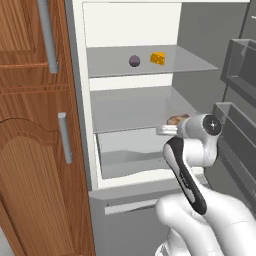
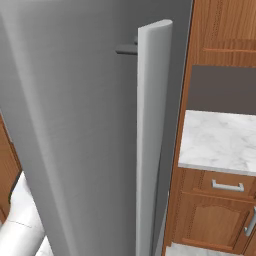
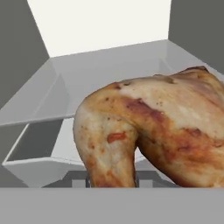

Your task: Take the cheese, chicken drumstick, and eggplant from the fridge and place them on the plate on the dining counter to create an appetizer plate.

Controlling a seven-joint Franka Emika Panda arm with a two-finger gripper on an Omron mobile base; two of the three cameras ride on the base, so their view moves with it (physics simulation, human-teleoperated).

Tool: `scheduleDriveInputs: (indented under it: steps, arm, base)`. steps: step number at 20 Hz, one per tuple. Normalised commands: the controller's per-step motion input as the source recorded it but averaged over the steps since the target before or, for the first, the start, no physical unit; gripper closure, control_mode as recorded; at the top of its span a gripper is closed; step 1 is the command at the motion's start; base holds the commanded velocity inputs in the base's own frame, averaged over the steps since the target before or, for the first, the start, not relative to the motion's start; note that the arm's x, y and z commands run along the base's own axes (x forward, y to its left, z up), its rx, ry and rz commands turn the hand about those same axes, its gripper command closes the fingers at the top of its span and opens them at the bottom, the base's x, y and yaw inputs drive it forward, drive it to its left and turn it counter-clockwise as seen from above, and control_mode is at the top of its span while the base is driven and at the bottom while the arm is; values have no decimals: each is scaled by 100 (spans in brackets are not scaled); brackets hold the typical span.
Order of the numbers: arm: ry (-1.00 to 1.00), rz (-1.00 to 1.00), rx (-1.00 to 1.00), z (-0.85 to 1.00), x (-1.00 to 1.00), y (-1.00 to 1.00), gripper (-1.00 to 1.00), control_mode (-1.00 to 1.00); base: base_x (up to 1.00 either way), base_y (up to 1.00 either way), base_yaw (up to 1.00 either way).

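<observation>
The tall grey-and-white fridge (image 1: 130, 35) with pale grey inner shelves is being shown open in the left base view, beside a brown wooden cupboard (image 1: 35, 150) with grey bar handles. On its upper shelf (image 1: 145, 62) a small dark dull-purple rounded eggplant (image 1: 134, 61) and a small yellow-orange holed cheese wedge (image 1: 158, 58) are lying near each other but apart. In front of the shelf below, at its right end, the glossy brown roasted chicken drumstick (image 1: 176, 119) is being held in the air by the white arm's pincer (image 1: 170, 129), just above the wavy-fronted drawer (image 1: 130, 150).

In the hand view the chicken drumstick (image 3: 153, 127) is being seen very close, its narrower end sitting between the two small dark finger tips (image 3: 142, 179) at the bottom edge. The pincer (image 3: 112, 180) is already clenched on the meat.

In the right base view the grey fridge door (image 2: 75, 125) with its long pale handle (image 2: 150, 140) is standing close in front, and a white grey-veined marble table (image 2: 220, 140) on brown wooden cabinets is showing to its right.
</observation>
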Motion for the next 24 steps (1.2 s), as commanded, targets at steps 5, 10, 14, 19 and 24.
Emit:
scheduleDriveInputs:
  steps: [5, 10, 14, 19, 24]
  arm:
    - [0, 10, -7, 30, -58, 0, 100, 100]
    - [0, 0, 0, 0, 0, 0, 100, 100]
    - [0, 0, 0, 0, 0, 0, 100, 100]
    - [0, 0, 0, 0, 0, 0, 100, 100]
    - [0, 0, 0, 0, 0, 0, 100, 100]
  base:
    - [-40, 1, 8]
    - [-100, 4, 19]
    - [-100, 13, 15]
    - [-100, 35, 7]
    - [-100, 29, 3]
